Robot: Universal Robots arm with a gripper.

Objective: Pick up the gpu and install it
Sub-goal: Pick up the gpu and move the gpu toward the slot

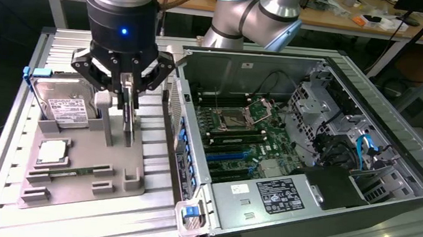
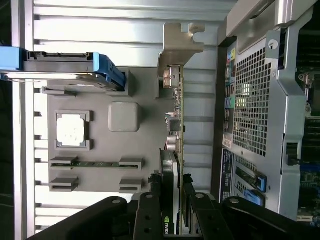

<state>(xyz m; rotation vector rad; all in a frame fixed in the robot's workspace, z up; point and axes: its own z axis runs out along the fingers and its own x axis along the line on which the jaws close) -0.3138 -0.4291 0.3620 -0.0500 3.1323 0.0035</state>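
The gpu (image 1: 128,121) hangs upright and edge-on from my gripper above the grey holder (image 1: 81,162) on the table, at the exterior view's left. From the wrist it is a narrow dark strip (image 2: 176,125) with its silver bracket (image 2: 179,40) at the far end. My gripper (image 1: 128,87) is directly above it, with one finger on each side of the card's upper edge (image 2: 171,215), and it is shut on the gpu. Its lower edge is clear above the holder's slot.
The holder still carries a silver hard drive (image 1: 65,105), a square processor chip (image 1: 51,151) and a green memory stick (image 1: 70,171). The open computer case (image 1: 364,62) lies right beside the holder, its motherboard (image 1: 233,131) with blue slots exposed. The case's perforated rear wall (image 2: 255,100) is close to the card.
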